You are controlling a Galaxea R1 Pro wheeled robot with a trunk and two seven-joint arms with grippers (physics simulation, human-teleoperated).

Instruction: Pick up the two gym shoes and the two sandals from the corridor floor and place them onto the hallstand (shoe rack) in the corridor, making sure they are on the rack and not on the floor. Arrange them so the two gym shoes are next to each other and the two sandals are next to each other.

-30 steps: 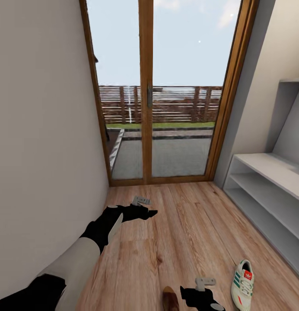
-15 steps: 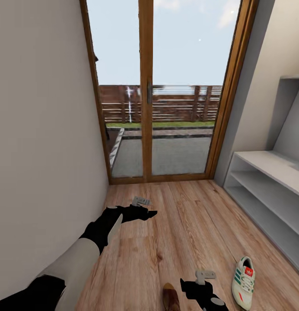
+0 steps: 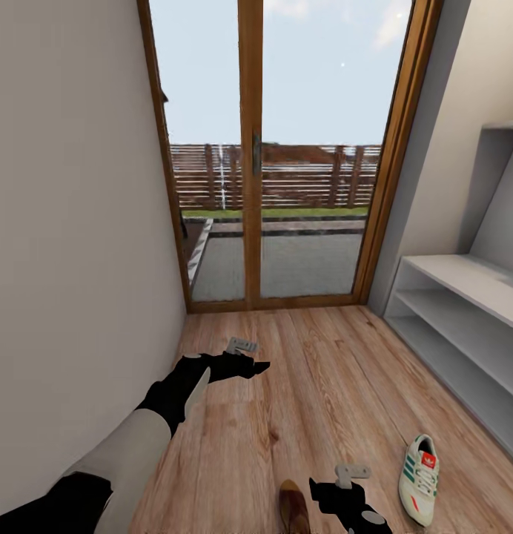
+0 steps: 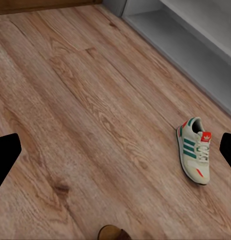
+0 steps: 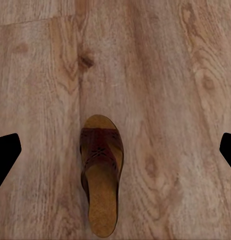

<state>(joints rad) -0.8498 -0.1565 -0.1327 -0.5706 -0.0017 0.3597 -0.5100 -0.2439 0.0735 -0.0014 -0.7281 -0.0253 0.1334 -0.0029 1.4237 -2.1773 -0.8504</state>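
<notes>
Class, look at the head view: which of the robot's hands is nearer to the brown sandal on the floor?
The right hand. It hangs just beside the sandal, low in the view. The left hand is much farther off, up the corridor floor toward the glass door.

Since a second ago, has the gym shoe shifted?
No. The gym shoe keeps its spot on the floor planks beside the hallstand; the whole view shifted.

white teal-striped gym shoe point(image 3: 419, 478), brown sandal point(image 5: 100, 172)
</notes>
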